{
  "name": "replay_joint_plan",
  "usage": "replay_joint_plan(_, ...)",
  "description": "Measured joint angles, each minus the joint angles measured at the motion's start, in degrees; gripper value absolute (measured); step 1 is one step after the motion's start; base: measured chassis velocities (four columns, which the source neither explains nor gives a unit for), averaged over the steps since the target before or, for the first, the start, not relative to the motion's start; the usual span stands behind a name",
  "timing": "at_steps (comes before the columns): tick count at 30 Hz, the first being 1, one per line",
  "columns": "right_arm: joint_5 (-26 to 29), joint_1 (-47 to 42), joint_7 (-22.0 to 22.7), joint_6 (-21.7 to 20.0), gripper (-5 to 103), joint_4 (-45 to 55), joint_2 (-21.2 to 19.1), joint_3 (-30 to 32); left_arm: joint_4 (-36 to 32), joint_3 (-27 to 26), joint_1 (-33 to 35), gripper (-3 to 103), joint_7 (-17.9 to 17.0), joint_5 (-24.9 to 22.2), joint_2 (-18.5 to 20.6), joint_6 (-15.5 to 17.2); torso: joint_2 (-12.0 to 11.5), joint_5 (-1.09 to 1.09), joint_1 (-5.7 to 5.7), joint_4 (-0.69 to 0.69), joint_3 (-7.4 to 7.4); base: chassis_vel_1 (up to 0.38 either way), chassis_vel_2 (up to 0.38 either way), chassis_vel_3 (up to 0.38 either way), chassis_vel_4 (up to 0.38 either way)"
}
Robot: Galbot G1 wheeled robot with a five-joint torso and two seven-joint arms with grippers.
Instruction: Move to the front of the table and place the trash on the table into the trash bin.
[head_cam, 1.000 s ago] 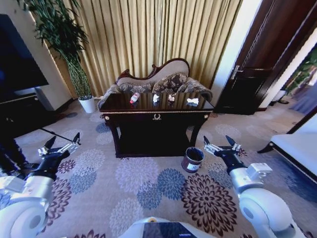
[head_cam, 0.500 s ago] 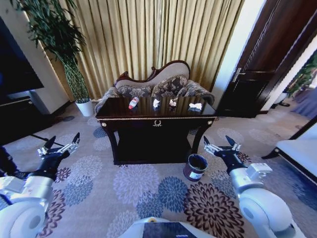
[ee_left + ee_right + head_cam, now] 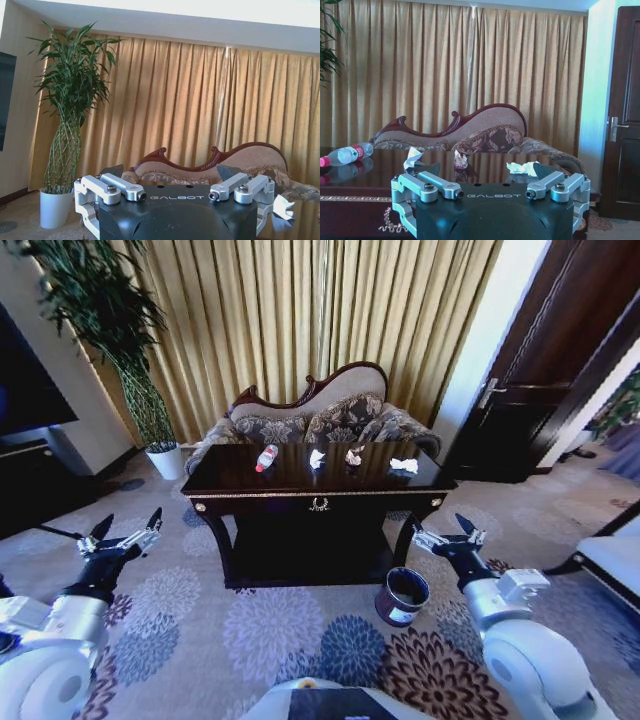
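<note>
A dark table (image 3: 318,488) stands ahead bearing a bottle (image 3: 266,457) and crumpled scraps, well beyond the wide, empty jaws of the left gripper (image 3: 122,537) and right gripper (image 3: 447,533); the trash bin (image 3: 402,596), well ahead of and below the right jaws, stands on the floor by the table's right front leg.

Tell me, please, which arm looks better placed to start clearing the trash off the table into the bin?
Probably the right. The right gripper hangs open in the air, well short of the table and the trash bin. The left gripper sits open, short of the table and to the left of its left end.
</note>
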Motion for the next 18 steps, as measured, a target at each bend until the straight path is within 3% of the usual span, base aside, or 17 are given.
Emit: replay_joint_plan(18, -0.1, 0.0, 0.0, 0.0, 100, 0.0, 0.2, -0.4, 0.1, 0.0, -0.1, 100, 0.1, 0.0, 0.3, 0.0, 0.0, 0.00, 0.00, 0.00, 0.00, -0.171, 0.174, 0.183, -0.170)
